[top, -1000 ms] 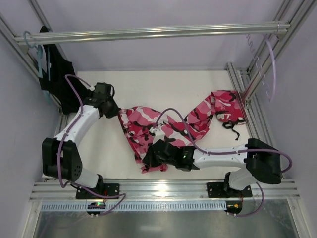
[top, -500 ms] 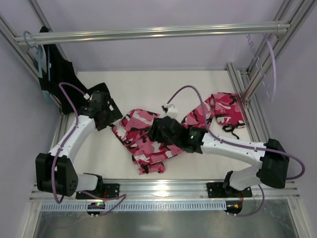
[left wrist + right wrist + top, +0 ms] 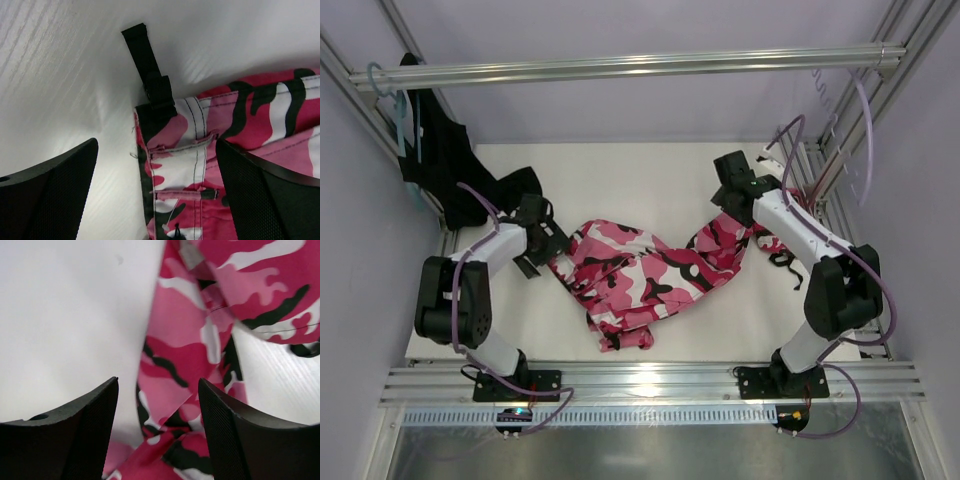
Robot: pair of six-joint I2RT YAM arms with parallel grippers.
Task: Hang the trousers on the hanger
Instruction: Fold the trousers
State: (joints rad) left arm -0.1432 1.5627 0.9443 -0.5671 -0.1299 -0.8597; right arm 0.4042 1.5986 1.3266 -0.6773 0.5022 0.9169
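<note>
White table (image 3: 650, 180), aluminium frame (image 3: 620, 67), lilac walls (image 3: 650, 110).

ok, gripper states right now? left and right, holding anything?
Left gripper: open, holding nothing, over the waistband corner of the trousers.
Right gripper: open, holding nothing, above a leg of the trousers.

The trousers (image 3: 650, 275) lay bunched across the middle of the bench (image 3: 620, 180), one leg running out toward 2 o'clock. The left tool (image 3: 548, 252) sat at their 9 o'clock edge, the right tool (image 3: 728, 198) over the leg at 2 o'clock. Farther out at 2 o'clock the hanger (image 3: 868, 130) hung by the frame; another garment (image 3: 440, 165) hung at 10 o'clock
</note>
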